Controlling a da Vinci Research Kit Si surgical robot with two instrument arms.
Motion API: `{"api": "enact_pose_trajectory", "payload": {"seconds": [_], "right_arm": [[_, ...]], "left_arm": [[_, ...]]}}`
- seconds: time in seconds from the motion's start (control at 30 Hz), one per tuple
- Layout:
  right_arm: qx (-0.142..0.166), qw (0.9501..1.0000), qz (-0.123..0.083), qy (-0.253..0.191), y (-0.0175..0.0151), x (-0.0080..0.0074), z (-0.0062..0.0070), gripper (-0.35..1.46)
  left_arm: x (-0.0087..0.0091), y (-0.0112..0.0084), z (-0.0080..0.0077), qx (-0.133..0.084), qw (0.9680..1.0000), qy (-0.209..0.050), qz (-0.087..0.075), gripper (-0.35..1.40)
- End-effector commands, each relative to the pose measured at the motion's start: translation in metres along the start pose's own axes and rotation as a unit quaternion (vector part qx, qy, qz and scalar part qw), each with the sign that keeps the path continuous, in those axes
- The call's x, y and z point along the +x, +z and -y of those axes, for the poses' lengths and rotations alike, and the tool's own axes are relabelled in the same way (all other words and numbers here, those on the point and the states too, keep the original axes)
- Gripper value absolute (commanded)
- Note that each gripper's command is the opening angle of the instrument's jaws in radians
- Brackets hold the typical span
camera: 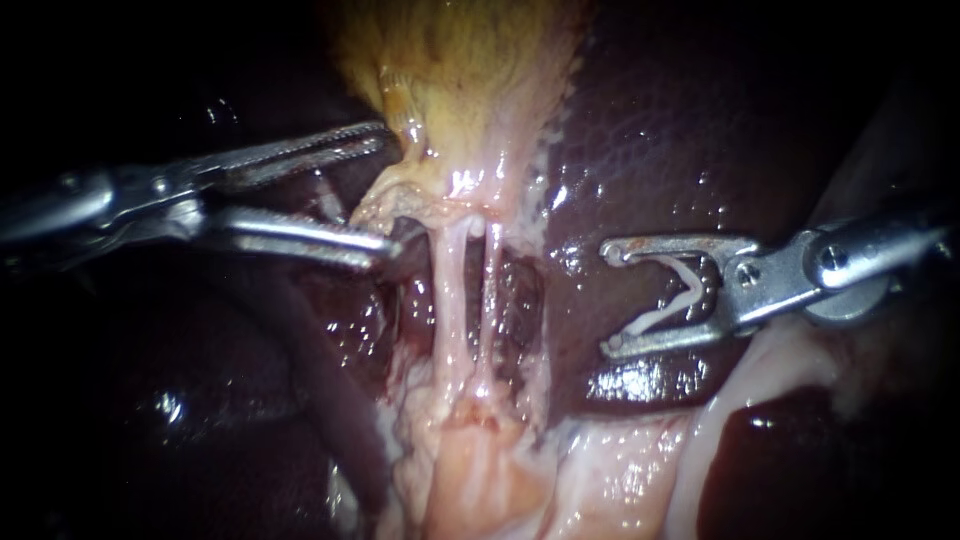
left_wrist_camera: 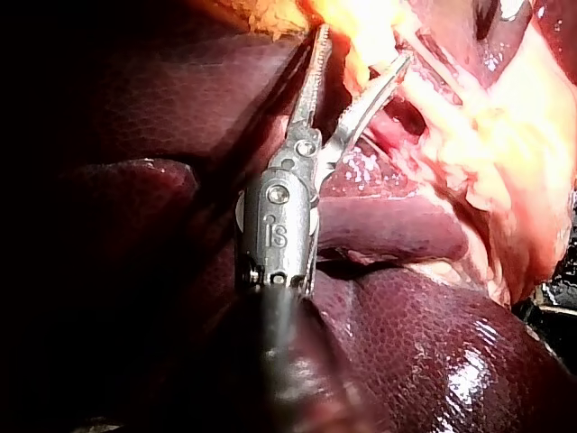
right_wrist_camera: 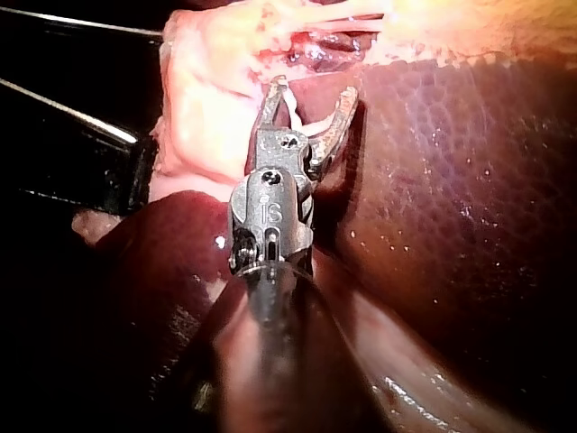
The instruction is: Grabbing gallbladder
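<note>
With my left instrument (camera: 392,192) gaping and holding nothing, the gallbladder (camera: 460,70) just ahead of its upper jaw, I'd advance until pale tissue fills the gap, then close, my right instrument (camera: 606,299) carrying its clip (camera: 655,318) well aside.

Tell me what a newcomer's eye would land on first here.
First comes the yellow gallbladder at the endoscope view's top centre, with two pale tubes stretched below it. The left instrument has its pincer gaping open at the gallbladder's lower edge. The right instrument, over the dark liver, carries a white clip in its pincer.
</note>
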Motion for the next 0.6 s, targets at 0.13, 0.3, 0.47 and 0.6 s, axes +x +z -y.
{"api": "enact_pose_trajectory", "payload": {"seconds": [0.13, 0.3, 0.47, 0.6], "right_arm": [[0.000, 1.0000, 0.000, 0.000, 0.0000, 0.0000, 0.0000, 0.50], [0.000, 1.0000, 0.000, 0.000, 0.0000, -0.0001, 0.0000, 0.50], [0.000, 1.0000, 0.000, 0.000, 0.0001, -0.0001, 0.0000, 0.50], [0.000, 1.0000, 0.000, 0.000, 0.0001, -0.0001, 0.0000, 0.50]], "left_arm": [[0.0000, -0.0001, -0.0002, 0.002, 1.0000, 0.000, 0.001, 0.31], [0.0003, -0.0006, -0.0003, 0.003, 0.9999, -0.012, 0.007, -0.35], [0.0003, -0.0009, -0.0003, 0.003, 0.9996, -0.017, 0.024, -0.35], [0.0003, -0.0012, -0.0003, 0.002, 0.9994, -0.019, 0.030, -0.35]]}}
